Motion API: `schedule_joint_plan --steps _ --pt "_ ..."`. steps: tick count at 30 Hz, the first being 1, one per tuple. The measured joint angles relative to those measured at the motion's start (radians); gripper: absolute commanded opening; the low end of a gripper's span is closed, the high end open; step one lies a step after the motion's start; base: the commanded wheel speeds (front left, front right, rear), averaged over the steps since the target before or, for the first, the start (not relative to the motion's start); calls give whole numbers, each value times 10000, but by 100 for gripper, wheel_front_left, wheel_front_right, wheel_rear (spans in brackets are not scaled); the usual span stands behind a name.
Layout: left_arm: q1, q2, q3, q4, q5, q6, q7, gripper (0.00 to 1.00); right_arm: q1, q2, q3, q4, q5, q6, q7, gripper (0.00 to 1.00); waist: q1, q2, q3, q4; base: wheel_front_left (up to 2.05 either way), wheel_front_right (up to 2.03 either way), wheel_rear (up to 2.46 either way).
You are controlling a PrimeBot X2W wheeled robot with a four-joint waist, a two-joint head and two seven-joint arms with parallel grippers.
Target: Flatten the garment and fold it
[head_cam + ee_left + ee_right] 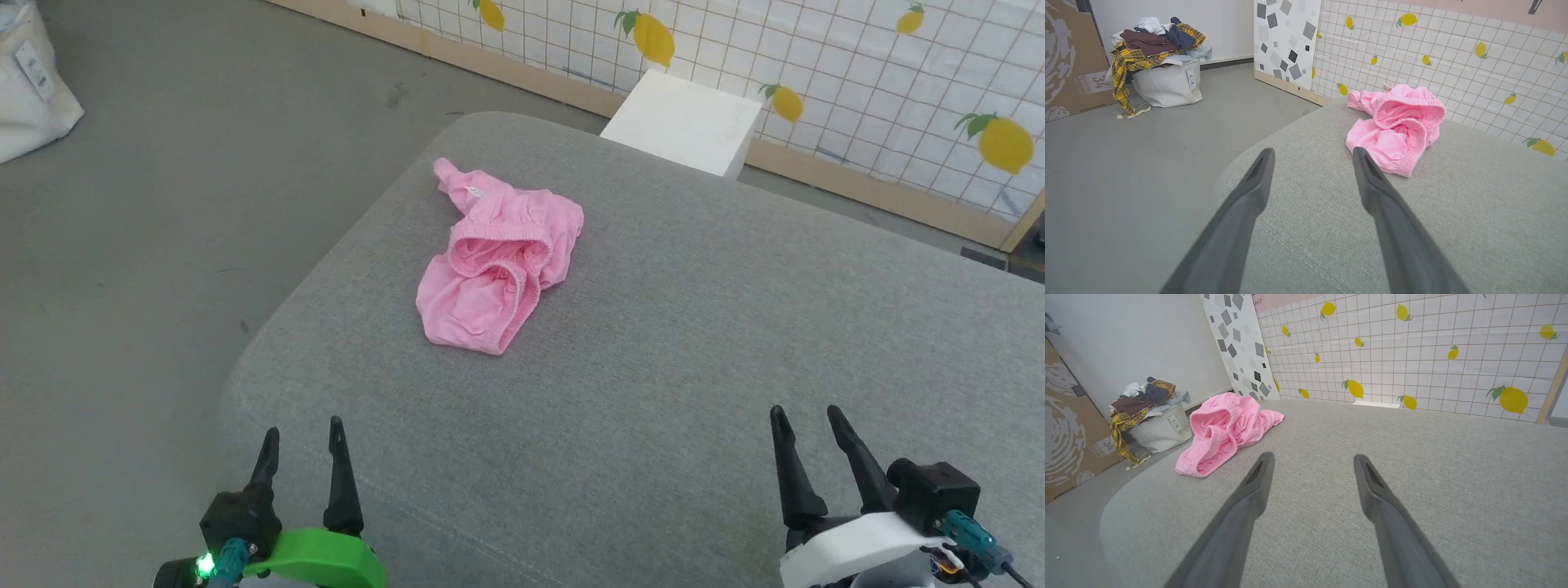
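The garment (495,257) is a small pink knit piece, crumpled in a heap with its ruffled elastic edges bunched and a small white label near its far end. It lies on the grey padded surface (694,343), toward the far left part. In the left wrist view the garment (1396,126) lies just ahead and right of my fingers; in the right wrist view the garment (1224,430) sits ahead to the left. My left gripper (300,441) stands open near the front left edge, empty. My right gripper (808,420) stands open at the front right, empty. Both are well short of the garment.
A white box (684,121) stands behind the surface against a lemon-patterned tiled wall (898,73). A white bag heaped with clothes (1161,67) sits on the grey floor (163,204) to the left, beside a cardboard panel (1067,61). The surface's rounded left edge drops to the floor.
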Motion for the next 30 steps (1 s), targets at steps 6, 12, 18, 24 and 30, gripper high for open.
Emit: schedule_joint_plan --steps 6,12,18,24,30 --pt "2 0 -58 17 -63 2 -38 100 0 0 -29 19 -2 -2 -54 100 0 0 75 14 0 0 0" --pt "-19 2 -82 111 -63 4 -48 100 -1 2 -59 15 -31 0 -54 100 0 0 136 -44 0 0 0" --pt "-1098 65 -150 437 -82 -451 -48 100 -12 4 -146 -105 -224 0 -48 100 0 0 319 -106 0 0 0" --pt "-3767 249 -79 1365 -364 -1074 -44 100 -198 2 -316 -591 -581 -2 259 100 0 0 773 -319 0 0 0" --pt "-6216 583 184 3200 -989 -1463 1151 100 -532 2 -529 -1183 -947 -2 637 100 0 0 1447 -778 0 0 0"
